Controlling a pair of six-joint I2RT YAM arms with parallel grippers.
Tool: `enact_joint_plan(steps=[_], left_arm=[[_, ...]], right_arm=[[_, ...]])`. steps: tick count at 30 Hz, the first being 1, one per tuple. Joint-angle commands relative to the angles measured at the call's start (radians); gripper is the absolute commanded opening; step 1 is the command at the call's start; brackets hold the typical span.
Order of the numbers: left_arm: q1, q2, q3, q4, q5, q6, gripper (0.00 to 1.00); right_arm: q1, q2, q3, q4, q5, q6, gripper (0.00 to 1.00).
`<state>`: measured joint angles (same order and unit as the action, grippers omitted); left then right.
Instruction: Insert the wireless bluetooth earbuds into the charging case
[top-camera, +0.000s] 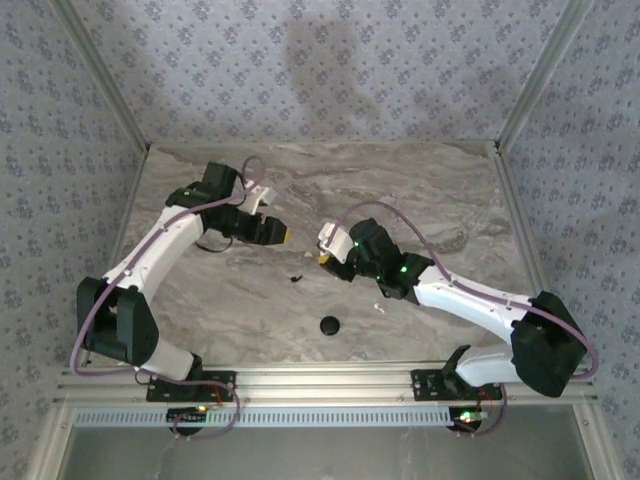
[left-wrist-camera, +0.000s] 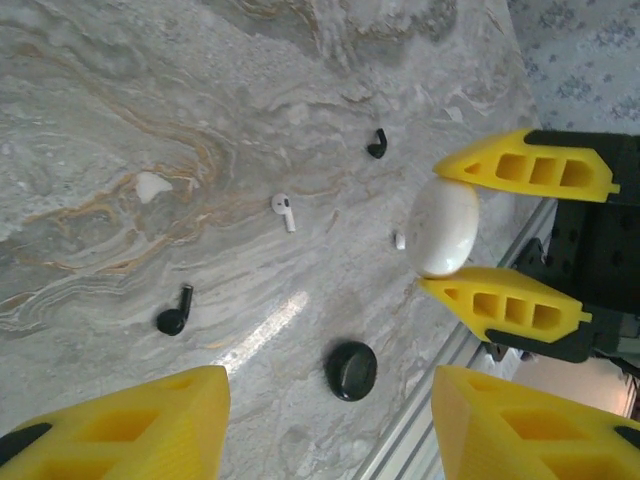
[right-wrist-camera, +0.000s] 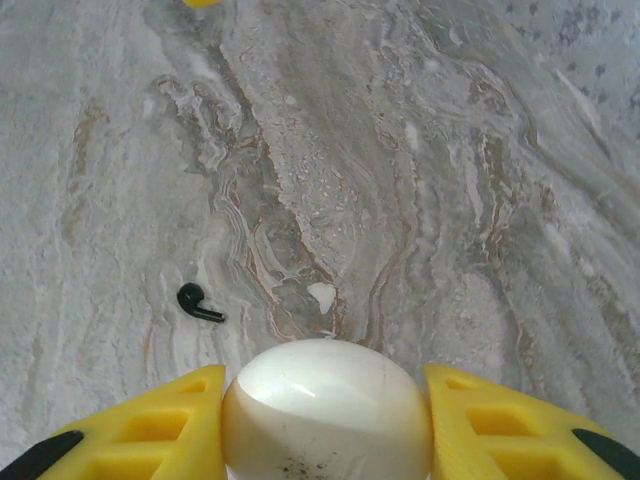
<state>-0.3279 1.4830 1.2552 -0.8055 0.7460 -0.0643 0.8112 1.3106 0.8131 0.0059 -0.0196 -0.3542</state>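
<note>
The right gripper (left-wrist-camera: 433, 230) held the white charging case (right-wrist-camera: 325, 405) between its two yellow fingers, one finger on each side of the rounded shell. The case was clear of the table (top-camera: 450, 200). In the top view this gripper stood straight beyond the black disc (top-camera: 330, 324), toward the far side of the table, and apart from it.

The left gripper (top-camera: 282, 236) was partly open and held nothing. It was also beyond the disc, but more to the left and well apart from it. In its own wrist view the disc lay on the marble between the two yellow fingers (left-wrist-camera: 130, 425), and neither of them touched it.

The earbuds lay loose on the table. One black earbud (left-wrist-camera: 175, 316) lay near the disc, on its left in the left wrist view. A white earbud (left-wrist-camera: 285, 212) lay about as far from the disc, above it in that view. A second black earbud (left-wrist-camera: 377, 144) lay the farthest from the disc, past the white one. A tiny white piece (left-wrist-camera: 399, 240) showed between the disc and the held case. It was too small for me to tell if it was the other white earbud.
</note>
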Motion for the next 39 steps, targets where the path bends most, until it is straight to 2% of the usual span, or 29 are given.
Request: enact_joint_plan(steps=[1,9,14,25,39], left_arm=[[-0.012,-0.015,0.026,-0.027,0.050,0.044,0.56],[-0.061,0.005,0.033,-0.016,0.075,0.086,0.52],[-0.099,0.008,0.033,0.012,0.047,0.068,0.47],[-0.114,0.041,0.046,0.030,-0.040,0.021,0.48],[-0.135,0.030,0.039,0.076,0.014,0.004,0.47]], right_arm=[[-0.007,-0.011,0.005,0.008,-0.031,-0.162,0.40],[-0.002,-0.011,-0.023,0.077,-0.118,-0.335,0.41],[0.004,0.028,0.014,0.121,-0.132,-0.344,0.42],[0.022,0.082,0.068,0.187,-0.182,-0.350,0.42],[0.036,0.121,0.106,0.215,-0.215,-0.314,0.42]])
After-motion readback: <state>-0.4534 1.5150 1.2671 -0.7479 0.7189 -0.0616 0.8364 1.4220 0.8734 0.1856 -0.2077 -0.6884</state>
